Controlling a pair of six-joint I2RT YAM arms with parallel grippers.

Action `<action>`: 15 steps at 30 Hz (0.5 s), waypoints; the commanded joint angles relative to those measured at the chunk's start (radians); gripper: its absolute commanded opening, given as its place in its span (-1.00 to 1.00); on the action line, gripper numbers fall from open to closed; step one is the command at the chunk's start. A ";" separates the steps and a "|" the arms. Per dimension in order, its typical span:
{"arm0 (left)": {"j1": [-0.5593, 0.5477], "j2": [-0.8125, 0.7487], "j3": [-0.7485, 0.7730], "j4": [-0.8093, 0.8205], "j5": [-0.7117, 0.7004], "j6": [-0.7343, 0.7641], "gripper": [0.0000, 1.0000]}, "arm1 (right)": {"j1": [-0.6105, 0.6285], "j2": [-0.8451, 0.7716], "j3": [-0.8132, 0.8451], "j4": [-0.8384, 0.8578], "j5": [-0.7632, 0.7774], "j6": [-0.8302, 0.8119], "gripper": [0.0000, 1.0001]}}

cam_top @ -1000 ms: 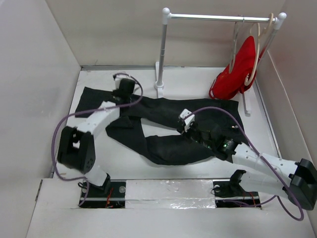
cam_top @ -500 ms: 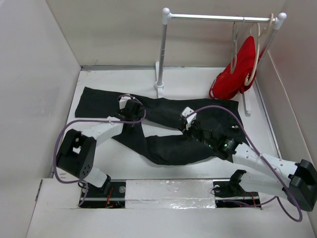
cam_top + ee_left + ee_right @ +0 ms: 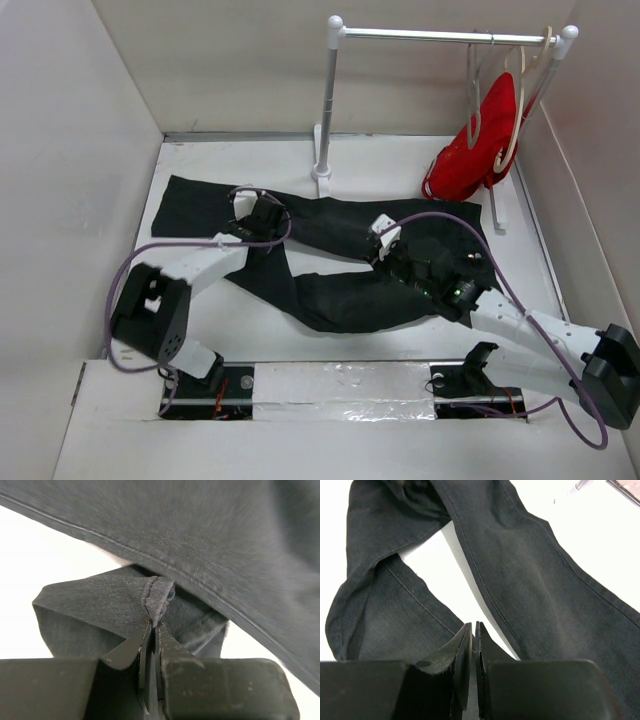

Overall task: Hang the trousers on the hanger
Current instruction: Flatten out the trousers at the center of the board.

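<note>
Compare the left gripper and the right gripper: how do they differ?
The left gripper pinches a raised fold of the trousers; the right gripper holds nothing. The left gripper's tips meet cloth; the right gripper's tips point at bare table between the legs. Both are shut.

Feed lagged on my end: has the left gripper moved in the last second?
Yes. The left gripper, once level with the rack's left post base, now sits nearer than it, fingers pinching the trousers.
</note>
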 commanded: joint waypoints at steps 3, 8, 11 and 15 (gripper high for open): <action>-0.013 -0.410 -0.041 -0.091 -0.059 -0.082 -1.00 | -0.014 -0.008 -0.013 0.068 -0.007 -0.001 -0.73; -0.004 -0.707 -0.060 -0.178 -0.060 -0.111 -1.00 | -0.024 0.001 -0.007 0.071 -0.033 0.002 -0.73; -0.004 -0.825 -0.061 -0.209 -0.071 -0.123 -1.00 | -0.033 -0.002 -0.009 0.076 -0.039 0.006 -0.67; -0.004 -0.991 -0.093 -0.174 -0.088 -0.123 -1.00 | -0.042 0.001 -0.007 0.083 -0.068 0.011 -0.51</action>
